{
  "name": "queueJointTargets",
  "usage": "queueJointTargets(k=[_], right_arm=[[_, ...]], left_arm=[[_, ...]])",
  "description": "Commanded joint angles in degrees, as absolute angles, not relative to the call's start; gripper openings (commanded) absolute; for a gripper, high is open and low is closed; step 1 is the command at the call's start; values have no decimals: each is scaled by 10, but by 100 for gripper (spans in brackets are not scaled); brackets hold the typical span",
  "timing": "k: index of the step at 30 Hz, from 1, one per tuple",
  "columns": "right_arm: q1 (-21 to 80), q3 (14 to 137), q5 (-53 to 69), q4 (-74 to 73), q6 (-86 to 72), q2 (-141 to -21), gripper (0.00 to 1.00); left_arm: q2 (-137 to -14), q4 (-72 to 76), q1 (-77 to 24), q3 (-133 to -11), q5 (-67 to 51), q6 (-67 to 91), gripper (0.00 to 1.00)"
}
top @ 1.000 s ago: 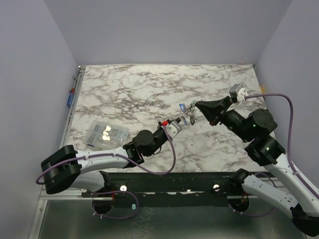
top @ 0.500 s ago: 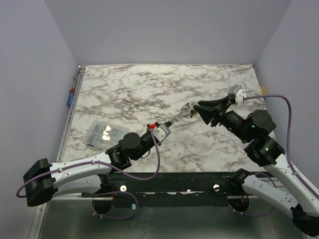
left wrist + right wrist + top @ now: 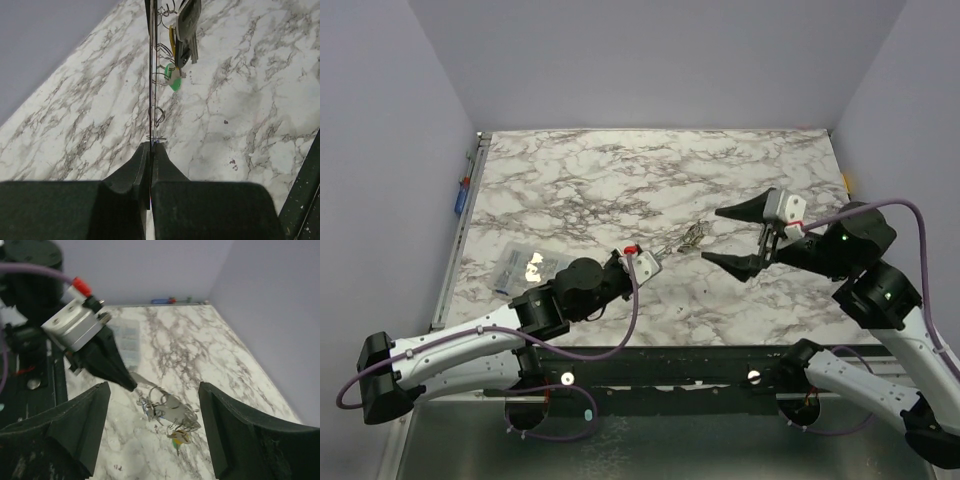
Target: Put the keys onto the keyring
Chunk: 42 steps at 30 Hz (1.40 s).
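Observation:
My left gripper (image 3: 658, 260) is shut on the keyring (image 3: 150, 75), a thin dark wire seen edge-on running forward from its tip (image 3: 151, 145). At the ring's far end hang the keys (image 3: 186, 27), a silvery bunch with a green tag (image 3: 172, 78) and a yellow one. From above the keys (image 3: 692, 237) lie between the two grippers. My right gripper (image 3: 732, 238) stands open just right of them, touching nothing. In the right wrist view the keys (image 3: 172, 412) sit between its spread fingers (image 3: 80, 430), below the left gripper (image 3: 107, 365). Whether the bunch touches the table I cannot tell.
A clear plastic box (image 3: 532, 265) with small parts lies on the marble table (image 3: 620, 170) left of the left arm. A small blue and red tool (image 3: 461, 195) rests on the table's left rim. Grey walls stand on three sides.
The right gripper has opened wide, letting go of the bunch. The left arm has pulled back toward the near left, still shut on the ring.

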State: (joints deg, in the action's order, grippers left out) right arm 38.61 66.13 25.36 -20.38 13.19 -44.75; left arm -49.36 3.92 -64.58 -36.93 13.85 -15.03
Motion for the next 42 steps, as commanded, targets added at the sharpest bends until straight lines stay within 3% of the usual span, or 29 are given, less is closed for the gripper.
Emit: queueJointTargets(k=[1,6,15,24,26,33,39,42], right_arm=[[388,661,445,-335,245,-484,81],[387,683,447,-356,274,-533,81],[410,725,452,-395,284,-629,65],[433,697,410,-422,294,-654,60],[434,690,403,-419,294,-653,55],[442,681,347,-414,303,-659,21],[449,675,334,-419,309,-662,21],[452,670,330,-424,312,-664,30]], left_arm=[[-499,-33,-646,-414,103,-136,0],[-517,-60,-646,-431,76,-132,0],[-545,-73,-646,-446,55,-126,0],[-546,-86,-646,-464,37,-125,0],[-545,-90,-646,-468,33,-127,0],[-546,-101,-646,-482,12,-128,0],[-539,-113,-646,-492,1,-134,0],[-534,-120,-646,-497,1,-138,0]])
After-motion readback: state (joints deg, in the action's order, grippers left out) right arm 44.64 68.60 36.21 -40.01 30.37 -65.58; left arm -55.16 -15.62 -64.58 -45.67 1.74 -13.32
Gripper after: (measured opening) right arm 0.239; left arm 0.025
